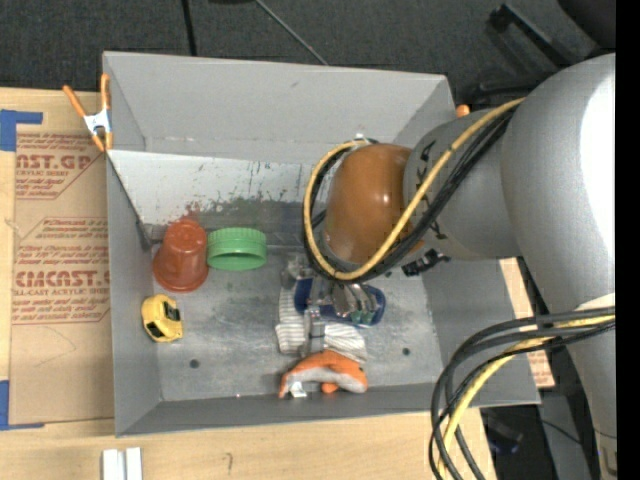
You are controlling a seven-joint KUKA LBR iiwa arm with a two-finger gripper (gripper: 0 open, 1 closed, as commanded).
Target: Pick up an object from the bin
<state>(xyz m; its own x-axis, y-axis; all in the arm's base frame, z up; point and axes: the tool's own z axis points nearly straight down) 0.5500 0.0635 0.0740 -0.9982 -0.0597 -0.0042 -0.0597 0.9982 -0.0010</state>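
Claw (322,306) is low in the bin (200,178), front-middle, over a small heap: one blue thing (368,310) just beside it on the view's right, one grey-white striped thing (291,330) on its left. Contact unclear. Spread or pressed together, cannot tell. One orange-white toy (325,374) lies just in front of the heap. Well apart at the view's left are one red cup (181,256), one green lid (238,249) and one yellow tape measure (162,319).
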